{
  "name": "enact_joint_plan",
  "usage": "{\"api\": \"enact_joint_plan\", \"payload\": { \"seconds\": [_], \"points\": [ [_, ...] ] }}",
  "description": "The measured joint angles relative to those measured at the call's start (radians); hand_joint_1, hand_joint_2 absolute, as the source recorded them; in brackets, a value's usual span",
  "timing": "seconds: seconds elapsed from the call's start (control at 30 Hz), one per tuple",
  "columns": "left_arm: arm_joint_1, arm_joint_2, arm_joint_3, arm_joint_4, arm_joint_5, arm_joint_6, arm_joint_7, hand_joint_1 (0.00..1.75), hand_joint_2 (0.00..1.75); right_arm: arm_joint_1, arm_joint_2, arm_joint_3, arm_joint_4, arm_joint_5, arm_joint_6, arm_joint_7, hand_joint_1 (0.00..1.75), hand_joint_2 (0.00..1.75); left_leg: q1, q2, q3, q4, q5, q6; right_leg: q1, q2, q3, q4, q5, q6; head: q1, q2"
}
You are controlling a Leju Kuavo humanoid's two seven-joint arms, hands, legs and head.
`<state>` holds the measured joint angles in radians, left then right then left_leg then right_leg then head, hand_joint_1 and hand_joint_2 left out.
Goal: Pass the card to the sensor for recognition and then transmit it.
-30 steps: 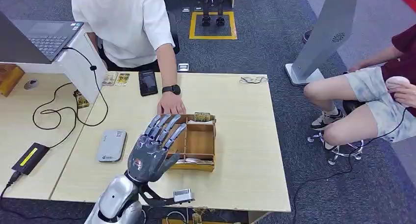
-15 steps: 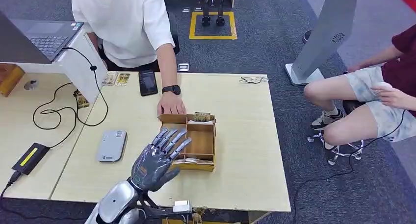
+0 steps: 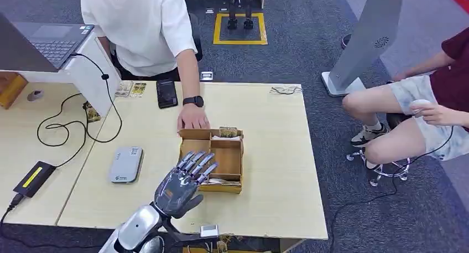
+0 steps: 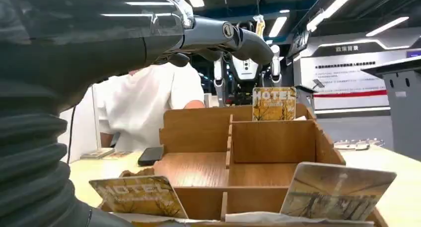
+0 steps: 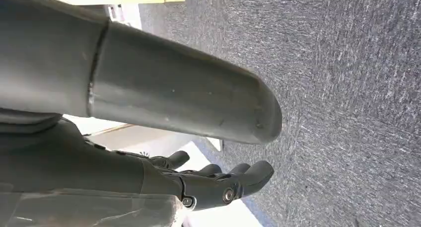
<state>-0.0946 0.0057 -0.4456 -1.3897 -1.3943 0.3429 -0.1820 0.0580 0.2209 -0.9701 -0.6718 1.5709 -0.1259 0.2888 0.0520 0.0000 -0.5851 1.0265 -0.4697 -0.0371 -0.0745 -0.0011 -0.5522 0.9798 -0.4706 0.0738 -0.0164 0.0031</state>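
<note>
Wooden card box (image 3: 225, 160) beneath left robot hand (image 3: 182, 184), fingers spread, empty; right robot hand (image 5: 208, 182) loosely apart.

Silver forearm, dark grey left hand (image 3: 180, 187), ribbed grey wrist cover.

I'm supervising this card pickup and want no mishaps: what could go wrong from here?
1. The person's hand rests against the wooden box, so the left hand reaching in might bump it.
2. The hotel cards lean loosely at the box's near edge; the spread fingers could knock them over instead of gripping one.
</note>
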Motion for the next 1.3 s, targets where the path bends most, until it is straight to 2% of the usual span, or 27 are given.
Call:
{"api": "enact_joint_plan", "payload": {
  "seconds": [0.13, 0.3, 0.57, 0.67, 0.87, 0.93, 1.07, 1.23, 1.3],
  "points": [
    [-0.005, 0.002, 0.000, 0.019, -0.019, 0.001, 0.033, 0.00, 1.75, 0.000, 0.000, 0.000, 0.000, 0.000, 0.000, -0.001, 0.00, 0.00, 0.000, 0.000, 0.000, 0.000, 0.000, 0.000, 0.000, 0.000, 0.000, 0.000, 0.000, 0.000, 0.000, 0.000],
    [-0.013, -0.007, 0.001, 0.037, -0.121, 0.011, 0.172, 0.00, 1.75, 0.000, 0.000, 0.004, 0.000, 0.000, 0.002, 0.000, 0.00, 0.00, 0.000, 0.000, 0.000, 0.000, 0.000, 0.000, 0.000, 0.000, 0.000, 0.000, 0.000, 0.000, 0.000, 0.000],
    [-0.015, -0.014, 0.003, 0.010, -0.127, 0.017, 0.430, 0.00, 1.75, 0.005, 0.005, 0.007, -0.019, 0.000, 0.016, 0.001, 0.00, 0.00, 0.000, 0.000, 0.000, 0.000, 0.000, 0.000, 0.000, 0.000, 0.000, 0.000, 0.000, 0.000, 0.000, 0.000],
    [-0.015, -0.014, 0.003, -0.027, -0.128, 0.013, 0.467, 0.00, 1.75, 0.007, 0.011, 0.007, -0.031, 0.000, 0.018, 0.002, 0.00, 0.00, 0.000, 0.000, 0.000, 0.000, 0.000, 0.000, 0.000, 0.000, 0.000, 0.000, 0.000, 0.000, 0.000, 0.000],
    [-0.006, -0.014, 0.010, -0.078, -0.128, 0.015, 0.472, 0.00, 1.75, 0.009, 0.021, 0.007, -0.045, 0.000, 0.026, 0.008, 0.00, 0.00, 0.000, 0.000, 0.000, 0.000, 0.000, 0.000, 0.000, 0.000, 0.000, 0.000, 0.000, 0.000, 0.000, 0.000],
    [0.006, -0.024, 0.029, -0.099, -0.128, 0.015, 0.414, 0.00, 1.75, 0.011, 0.025, 0.007, -0.053, 0.000, 0.030, 0.008, 0.00, 0.00, 0.000, 0.000, 0.000, 0.000, 0.000, 0.000, 0.000, 0.000, 0.000, 0.000, 0.000, 0.000, 0.000, 0.000],
    [0.022, -0.045, 0.064, -0.116, -0.128, 0.014, 0.370, 0.00, 1.75, 0.014, 0.031, 0.007, -0.061, 0.000, 0.032, 0.008, 0.00, 0.00, 0.000, 0.000, 0.000, 0.000, 0.000, 0.000, 0.000, 0.000, 0.000, 0.000, 0.000, 0.000, 0.000, 0.000],
    [0.037, -0.091, 0.110, -0.115, -0.127, 0.005, 0.217, 0.00, 1.75, 0.014, 0.034, 0.006, -0.069, 0.000, 0.033, 0.001, 0.00, 0.00, 0.000, 0.000, 0.000, 0.000, 0.000, 0.000, 0.000, 0.000, 0.000, 0.000, 0.000, 0.000, 0.000, 0.000],
    [0.037, -0.097, 0.114, -0.111, -0.127, 0.005, 0.185, 0.00, 1.75, 0.014, 0.034, 0.006, -0.069, 0.000, 0.030, -0.002, 0.00, 0.00, 0.000, 0.000, 0.000, 0.000, 0.000, 0.000, 0.000, 0.000, 0.000, 0.000, 0.000, 0.000, 0.000, 0.000]
  ]
}}
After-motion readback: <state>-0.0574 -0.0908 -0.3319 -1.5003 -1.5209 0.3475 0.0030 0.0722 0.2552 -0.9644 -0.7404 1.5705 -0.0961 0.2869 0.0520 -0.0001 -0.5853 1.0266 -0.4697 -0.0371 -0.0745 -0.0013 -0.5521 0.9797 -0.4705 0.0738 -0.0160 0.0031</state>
